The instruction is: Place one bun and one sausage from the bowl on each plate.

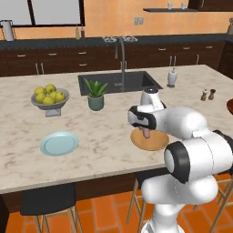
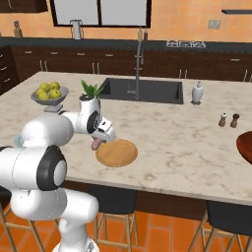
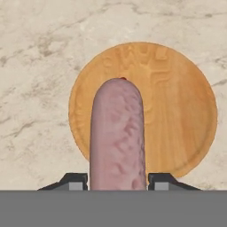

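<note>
My gripper (image 3: 117,179) is shut on a pinkish sausage (image 3: 117,133), which hangs lengthwise from the jaws. It hovers just above the tan wood plate (image 3: 177,111), over the plate's near-left part. From the base views the sausage (image 1: 146,133) (image 2: 96,143) points down at that plate (image 1: 152,142) (image 2: 118,152) near the counter's front edge. The pale blue plate (image 1: 59,143) lies bare further left on the counter. Only the rim of the dark red-brown bowl (image 1: 230,107) (image 2: 244,146) shows at the far right, and its contents are out of view.
A grey footed bowl of yellow-green fruit (image 1: 50,98) and a potted plant (image 1: 96,95) stand behind the plates. The sink (image 1: 118,82) with its tap is further back, with a soap dispenser (image 1: 172,77) and two shakers (image 1: 207,94) to the right. Stools stand below the counter edge.
</note>
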Robot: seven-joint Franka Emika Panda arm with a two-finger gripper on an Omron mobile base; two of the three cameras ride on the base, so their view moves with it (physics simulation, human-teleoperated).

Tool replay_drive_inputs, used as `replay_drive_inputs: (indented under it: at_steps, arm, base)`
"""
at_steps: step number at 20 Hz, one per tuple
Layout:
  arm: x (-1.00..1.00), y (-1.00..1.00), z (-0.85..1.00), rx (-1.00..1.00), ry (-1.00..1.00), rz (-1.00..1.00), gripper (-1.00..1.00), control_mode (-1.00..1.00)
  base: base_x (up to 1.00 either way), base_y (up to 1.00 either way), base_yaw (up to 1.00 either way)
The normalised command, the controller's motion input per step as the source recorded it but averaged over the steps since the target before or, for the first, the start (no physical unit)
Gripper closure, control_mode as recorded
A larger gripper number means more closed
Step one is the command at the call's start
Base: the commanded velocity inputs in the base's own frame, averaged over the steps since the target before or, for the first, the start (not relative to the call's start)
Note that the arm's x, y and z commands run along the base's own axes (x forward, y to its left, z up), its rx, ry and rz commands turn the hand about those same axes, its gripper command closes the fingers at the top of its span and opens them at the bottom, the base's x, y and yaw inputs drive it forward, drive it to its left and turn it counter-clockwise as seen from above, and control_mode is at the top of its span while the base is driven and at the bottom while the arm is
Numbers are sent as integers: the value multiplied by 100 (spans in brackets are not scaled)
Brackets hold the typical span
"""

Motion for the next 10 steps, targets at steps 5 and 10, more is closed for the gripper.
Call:
replay_drive_inputs:
  at_steps: [5, 10]
  arm:
    - [-13, -21, -37, 2, -2, -4, 100, -100]
    - [20, -3, -18, 0, 0, 0, 100, -100]
  base:
    - [0, 0, 0]
    - [0, 0, 0]
